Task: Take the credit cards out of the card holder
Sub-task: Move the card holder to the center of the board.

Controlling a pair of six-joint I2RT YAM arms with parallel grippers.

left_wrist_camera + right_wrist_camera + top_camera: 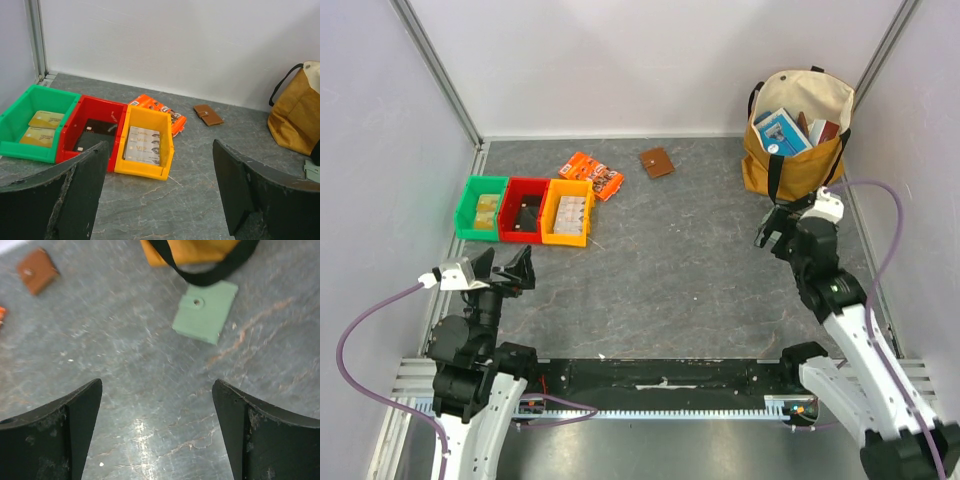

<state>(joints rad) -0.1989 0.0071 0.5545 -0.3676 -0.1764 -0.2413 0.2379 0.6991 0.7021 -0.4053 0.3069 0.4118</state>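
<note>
The card holder [205, 311] is a pale green flat wallet, closed with a snap tab. It lies on the table by the tote bag's black strap, ahead of my right gripper [157, 390], which is open, empty and hovering apart from it. A sliver of the holder shows at the right edge of the left wrist view [312, 170]. In the top view the right gripper [775, 228] hides it. No card sticks out of the holder. My left gripper [160, 150] is open and empty, raised at the near left [510, 265].
A tan tote bag [795, 140] with boxes stands at the back right. A brown square wallet [657, 162] and an orange packet [592, 174] lie at the back. Green [482, 208], red [525, 210] and yellow [568, 212] bins holding cards sit at the left.
</note>
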